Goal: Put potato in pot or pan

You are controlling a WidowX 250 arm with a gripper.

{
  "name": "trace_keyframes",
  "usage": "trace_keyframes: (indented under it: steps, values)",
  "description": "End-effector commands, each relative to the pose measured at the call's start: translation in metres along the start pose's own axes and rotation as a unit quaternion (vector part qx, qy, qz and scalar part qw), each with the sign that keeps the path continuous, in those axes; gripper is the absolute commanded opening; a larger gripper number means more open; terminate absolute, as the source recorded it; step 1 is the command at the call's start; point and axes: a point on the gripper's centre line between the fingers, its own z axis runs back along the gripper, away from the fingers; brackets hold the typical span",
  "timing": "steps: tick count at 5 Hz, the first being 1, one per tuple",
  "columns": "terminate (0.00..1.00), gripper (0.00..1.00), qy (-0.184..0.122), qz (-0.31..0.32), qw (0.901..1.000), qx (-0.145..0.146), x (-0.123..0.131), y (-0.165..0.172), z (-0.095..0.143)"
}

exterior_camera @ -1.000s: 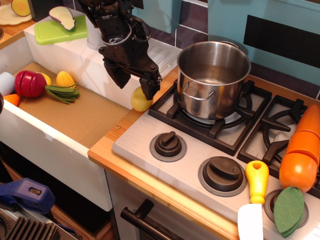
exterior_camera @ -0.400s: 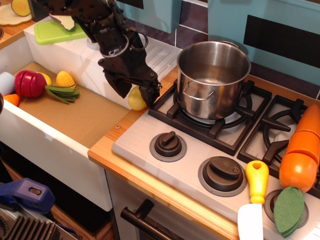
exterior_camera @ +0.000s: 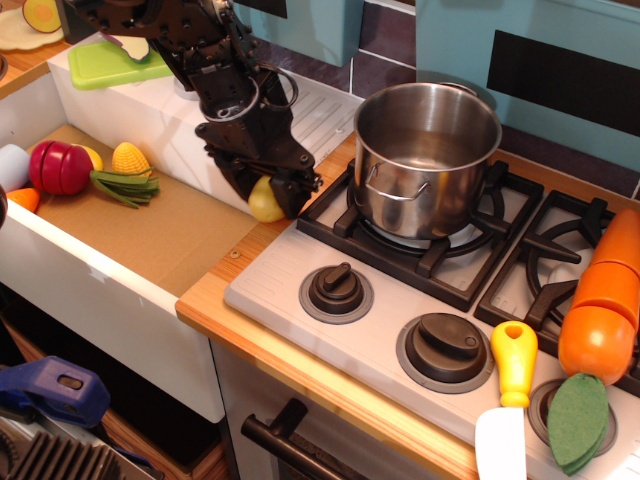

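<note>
grasp stage | gripper [exterior_camera: 264,196] clamped around potato [exterior_camera: 263,200] at counter edge (lift unclear) | pot [exterior_camera: 425,155] on burner, empty | left: lift, carry, drop in

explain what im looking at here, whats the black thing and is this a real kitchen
It is a toy kitchen, filmed from one camera looking down from the front. The black thing is a robot arm; its end effector, the part that grasps, reaches down to the wooden counter edge beside the stove. Its two fingers sit on either side of a small pale-yellow potato and look closed on it. Whether the potato is lifted off the counter is hard to tell. Right of it a shiny steel pot stands on the left rear burner, seemingly empty. On the right lie a large toy carrot and a toy knife. The sink on the left holds toy corn and other play food.
</note>
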Motion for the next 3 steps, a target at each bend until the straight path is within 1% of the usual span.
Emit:
trace_keyframes:
  steps: [1,2,3]
  values:
    - [0.00,0.00,-0.022,-0.007,0.9967,0.078,0.023,0.006,0.072]
    - [0.00,0.00,-0.026,0.001,0.9898,0.140,0.034,-0.008,0.109]
    - [0.00,0.00,-0.027,-0.005,0.9851,0.170,0.049,-0.034,0.125]
